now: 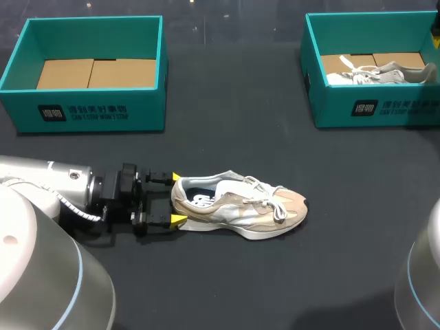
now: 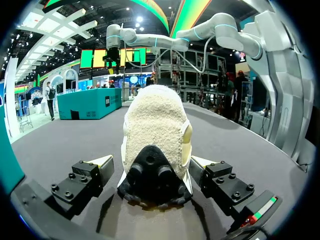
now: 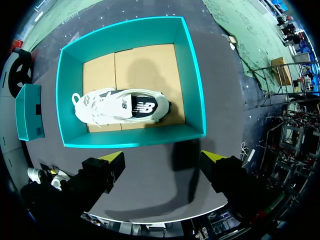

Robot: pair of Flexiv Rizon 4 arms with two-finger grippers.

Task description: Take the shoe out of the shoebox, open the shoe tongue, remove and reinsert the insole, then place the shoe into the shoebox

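1. The left arm [image 1: 62, 182] lies low over the black table surface [image 1: 227, 275], coming in from the robot's left side.
2. The left gripper [image 1: 177, 199] has its yellow-tipped fingers spread, one on each side of the heel of the beige-and-white lace-up sneaker [image 1: 237, 206]. In the left wrist view a gap shows between one fingertip and the heel, so the fingers straddle the heel without pinching it.
3. The sneaker stands on its sole on the table, outside both boxes. Its heel faces the left gripper and its toe points toward the robot's right. Its white laces lie across the tongue, and a dark insole shows in the opening.
4. The empty teal cardboard shoebox [image 1: 89, 110] stands at the far left of the table, well apart from the sneaker. Its brown cardboard floor [image 1: 96, 72] is exposed.
5. A second teal shoebox [image 1: 375, 110] stands at the far right and holds a white-and-grey sneaker [image 1: 375, 72] standing on its sole.
6. The right gripper [image 3: 162, 157] hangs above the second box, fingers spread wide with nothing between them.
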